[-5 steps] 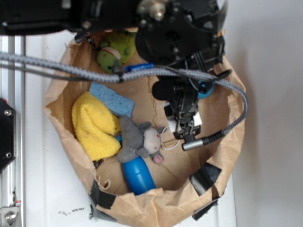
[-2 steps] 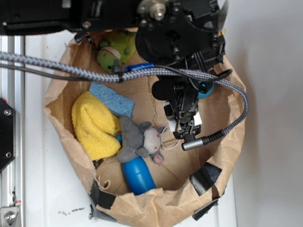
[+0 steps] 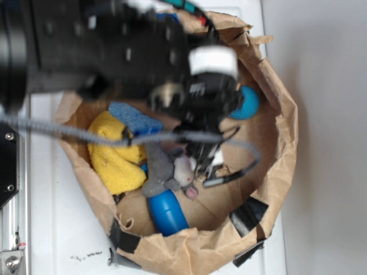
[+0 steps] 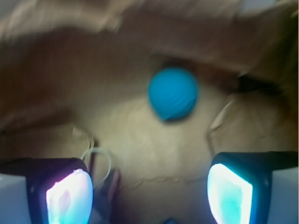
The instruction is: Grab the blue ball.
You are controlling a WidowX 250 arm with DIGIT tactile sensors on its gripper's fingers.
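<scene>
Approach | my gripper spread wide, empty | blue ball ahead in paper bag, ungrabbed | closing remains

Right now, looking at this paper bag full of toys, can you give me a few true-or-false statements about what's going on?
1. The blue ball lies on the bag floor, untouched. True.
2. The gripper has its jaws clamped shut on the ball. False: the jaws stand open, empty, and the ball lies beyond them.
3. The grey plush rests partly on the glossy blue capsule. True.
4. The yellow cloth lies outside the paper bag. False: it is inside, by the light-blue sponge.
</scene>
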